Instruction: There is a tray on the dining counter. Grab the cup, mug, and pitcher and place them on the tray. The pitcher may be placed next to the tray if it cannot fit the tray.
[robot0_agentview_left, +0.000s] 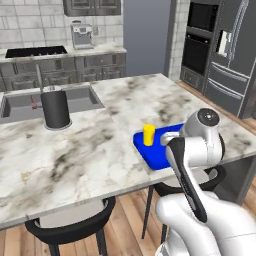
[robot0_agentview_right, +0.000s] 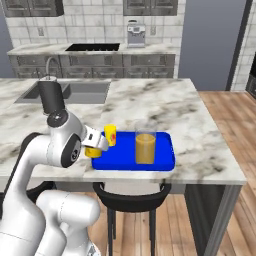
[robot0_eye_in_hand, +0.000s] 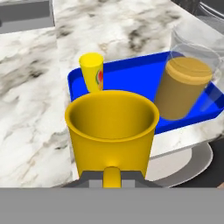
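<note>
Two of the three items are already on the tray, and the third is in transit.

Left base view: the cup (robot0_agentview_left: 148, 134) stands upright at the left part of the tray (robot0_agentview_left: 152, 152), which lies near the tabletop (robot0_agentview_left: 100, 150) edge closest to the robot. The arm's upper body blocks the rest of the tray, so the other items cannot be checked here. A black canister (robot0_agentview_left: 55, 107) stands well apart, beside the sink (robot0_agentview_left: 20, 102); it plays no part in the task.

Right base view: the pitcher (robot0_agentview_right: 145, 141) stands upright on the tray (robot0_agentview_right: 165, 155), right of centre, so it evidently fits. The cup (robot0_agentview_right: 110, 135) sits at the tray's left end. The end effector (robot0_agentview_right: 98, 145) is at the tray's left edge with the mug (robot0_agentview_right: 91, 151) just showing beneath it, yellow against the arm. Its position suggests an approach from the left, where tray floor between cup and near rim looks free.

Hand view: the mug (robot0_eye_in_hand: 112, 131) sits directly in front of the camera, mouth up and level, its handle towards the fingers. The end effector is clamped on the mug, apparently at the handle. Beyond it are the cup (robot0_eye_in_hand: 92, 71) and pitcher (robot0_eye_in_hand: 186, 85) on the tray (robot0_eye_in_hand: 140, 72). Judgement: holding by the handle keeps the mug upright for a straight set-down; the risk is nudging the cup, which stands close to the likely landing spot.
</note>
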